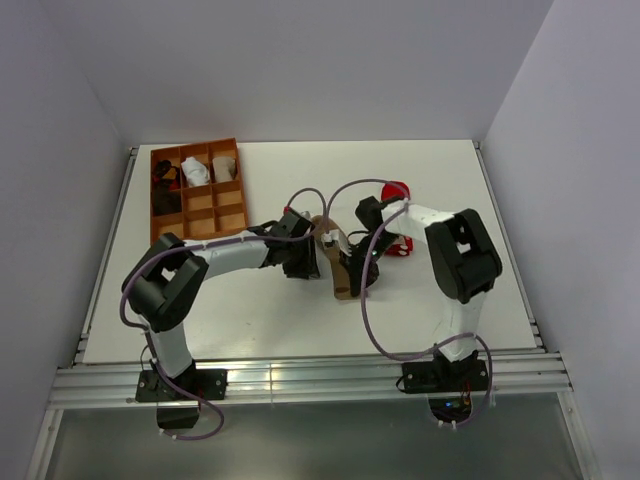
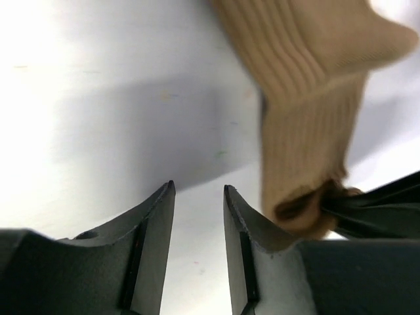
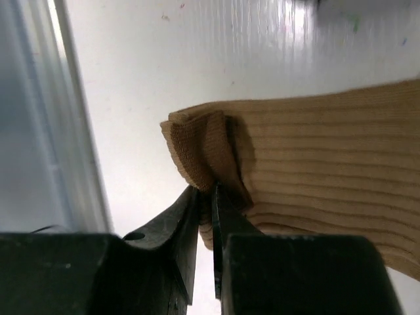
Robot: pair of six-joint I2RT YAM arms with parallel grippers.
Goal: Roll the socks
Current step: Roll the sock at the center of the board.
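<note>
From the middle of the table, the far right toward two o'clock lies open, and so does the near strip from five to seven o'clock. At eleven o'clock the compartment tray fills the corner. The left arm and right arm crowd the centre over the tan sock. The red sock lies at one o'clock.

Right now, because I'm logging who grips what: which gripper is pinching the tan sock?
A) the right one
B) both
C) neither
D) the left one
A: the right wrist view shows the right gripper closed on the folded end of the tan sock, while the left gripper stands open with nothing between its fingers.
</note>
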